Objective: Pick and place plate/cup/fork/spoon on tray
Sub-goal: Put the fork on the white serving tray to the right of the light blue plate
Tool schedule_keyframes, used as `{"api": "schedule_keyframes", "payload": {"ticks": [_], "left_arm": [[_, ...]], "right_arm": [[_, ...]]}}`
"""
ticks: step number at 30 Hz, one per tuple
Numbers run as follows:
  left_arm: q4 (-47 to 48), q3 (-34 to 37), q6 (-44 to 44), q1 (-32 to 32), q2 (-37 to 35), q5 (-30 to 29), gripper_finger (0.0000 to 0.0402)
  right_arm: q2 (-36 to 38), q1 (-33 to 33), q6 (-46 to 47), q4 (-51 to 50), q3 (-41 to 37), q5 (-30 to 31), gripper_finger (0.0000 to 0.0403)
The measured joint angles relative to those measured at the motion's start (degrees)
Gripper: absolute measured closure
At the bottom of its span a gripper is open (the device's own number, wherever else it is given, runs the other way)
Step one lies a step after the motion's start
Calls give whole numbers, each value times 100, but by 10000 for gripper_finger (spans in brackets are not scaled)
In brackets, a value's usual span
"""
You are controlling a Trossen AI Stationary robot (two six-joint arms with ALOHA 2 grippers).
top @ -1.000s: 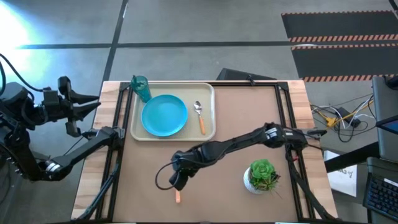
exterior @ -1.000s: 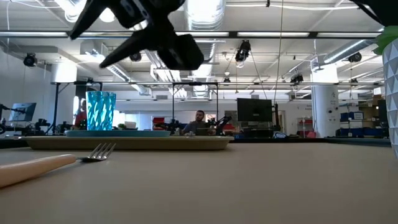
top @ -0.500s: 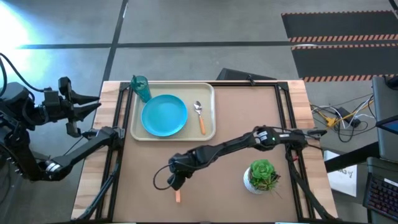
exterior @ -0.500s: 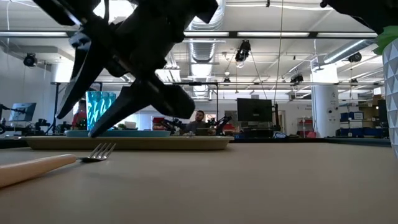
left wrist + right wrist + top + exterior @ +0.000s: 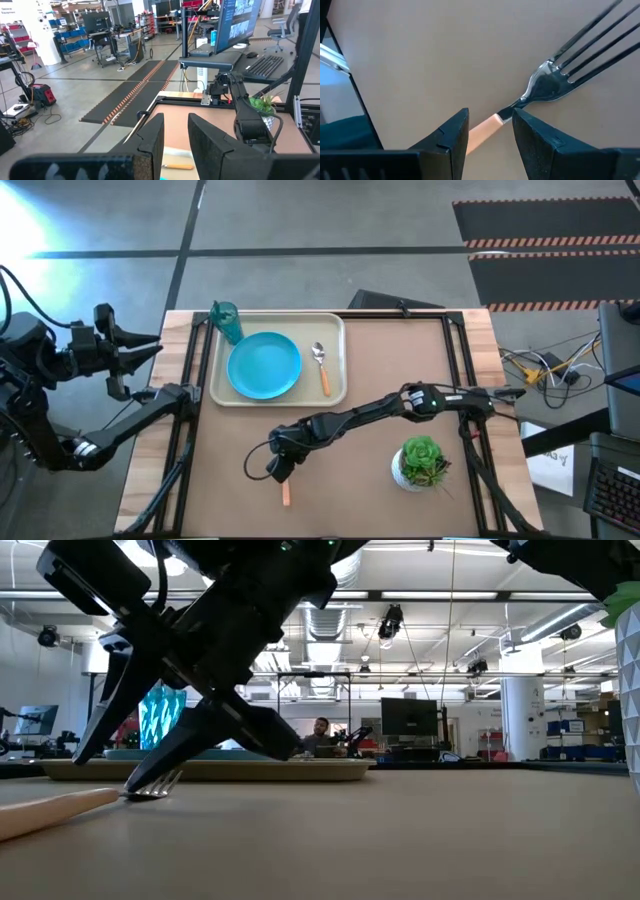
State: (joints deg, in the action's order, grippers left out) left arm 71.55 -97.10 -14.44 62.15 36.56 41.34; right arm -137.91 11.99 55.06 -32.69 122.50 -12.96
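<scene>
1. No brand, label or writing can be read on any of the task's things; a white sign in the room behind the table, in the left wrist view, is too small to make out.
2. The fork point(image 5: 555, 80) has four shiny metal tines, a narrow metal neck and an orange handle. It lies flat on the brown table point(image 5: 400, 370), apart from the tray point(image 5: 335, 325) and on the side of it away from the cup.
3. The right gripper point(image 5: 490, 120) is down at the fork, one dark finger on each side of the point where neck meets handle. The fingers stand apart and are not yet pressed on the fork.
4. In the low view the right gripper point(image 5: 150, 775) has its fingertips at table level, right at the tines.
5. The tray is cream-beige, rectangular, with rounded corners and a raised rim.
6. The plate point(image 5: 264, 365), round and sky-blue, lies on the tray.
7. The spoon point(image 5: 321, 367), with an oval metal bowl and orange handle, lies on the tray just beside the plate.
8. The cup point(image 5: 226, 321), a translucent teal tumbler, stands upright in the tray's corner, near the plate.
9. A green plant in a white pot point(image 5: 421, 462) stands on the table, well apart from the tray.
10. The left gripper point(image 5: 175, 132) waits off the table's edge, beyond the tray's cup end; a narrow gap shows between its fingers and nothing is in it.
</scene>
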Motion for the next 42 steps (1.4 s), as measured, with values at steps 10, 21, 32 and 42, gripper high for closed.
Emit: {"api": "schedule_keyframes", "payload": {"ticks": [10, 21, 32, 42], "left_arm": [[8, 0, -118, 0, 0, 0, 331], [11, 0, -120, 0, 0, 0, 331], [86, 0, -248, -1, 0, -1, 331], [599, 0, -690, 0, -5, -13, 396]], "right_arm": [[0, -26, -126, -340, -28, 75, 261], [0, -152, -214, 92, -52, 276, 259], [78, -201, -1138, -337, 423, 268, 345], [1220, -183, -2372, -2033, 1069, 2051, 394]]}}
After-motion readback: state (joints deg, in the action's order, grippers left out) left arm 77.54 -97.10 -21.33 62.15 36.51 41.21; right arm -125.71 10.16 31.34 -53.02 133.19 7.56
